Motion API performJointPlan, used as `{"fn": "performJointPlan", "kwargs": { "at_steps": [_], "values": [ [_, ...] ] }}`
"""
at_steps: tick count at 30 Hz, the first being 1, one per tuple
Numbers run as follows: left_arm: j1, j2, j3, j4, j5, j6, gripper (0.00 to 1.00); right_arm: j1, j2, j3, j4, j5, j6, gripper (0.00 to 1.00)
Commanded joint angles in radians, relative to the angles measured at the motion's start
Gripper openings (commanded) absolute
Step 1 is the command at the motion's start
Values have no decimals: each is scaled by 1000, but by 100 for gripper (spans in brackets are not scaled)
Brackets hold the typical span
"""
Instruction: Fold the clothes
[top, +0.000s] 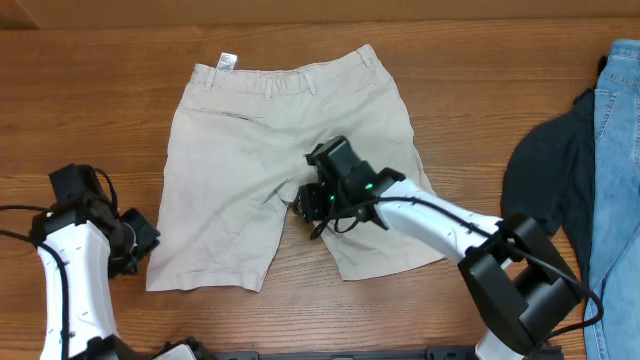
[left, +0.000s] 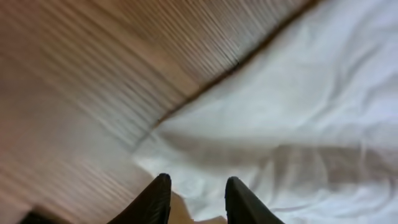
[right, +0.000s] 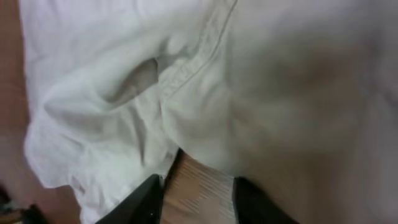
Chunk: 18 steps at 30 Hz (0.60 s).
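Overhead: the shorts (top: 250, 170) lie spread flat on the table (top: 90, 110), left of centre. The waistband is toward the far edge and both legs point toward the near edge. A small white tag (top: 227, 61) sticks up from the waistband at its left end. The fabric is mostly smooth, with light creasing around the crotch.

Right arm: it reaches in from the lower right, and the right end effector (top: 298, 208) sits at the crotch, between the two legs. In the right wrist view its fingers (right: 140, 200) are spread. Bare wood shows in the gap between them and nothing is pinched. Bunched cloth with a stitched seam (right: 186, 71) lies just ahead of the fingertips.

Left arm: it stands at the lower left, and the left end effector (top: 140, 238) is just beside the outer hem corner of the left leg. The left wrist view is motion-blurred. Its fingers (left: 155, 200) are apart, with the cloth edge directly ahead of them and wood grain beyond. I cannot tell whether the fingertips touch the cloth, and no fabric is clamped.

Off to the right: a dark navy garment (top: 545, 175) lies crumpled at the table's right side, touching blue denim jeans (top: 615, 150) at the frame edge. Both are well apart from the shorts.
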Motion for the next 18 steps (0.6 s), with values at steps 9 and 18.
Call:
{"fn": "performJointPlan", "kwargs": {
  "at_steps": [9, 18],
  "values": [
    [4, 121, -191, 248, 49, 94, 59, -18, -173, 10, -196, -325, -116, 69],
    [44, 254, -188, 196, -218, -66, 4, 85, -105, 12, -264, 4, -39, 69]
  ]
}}
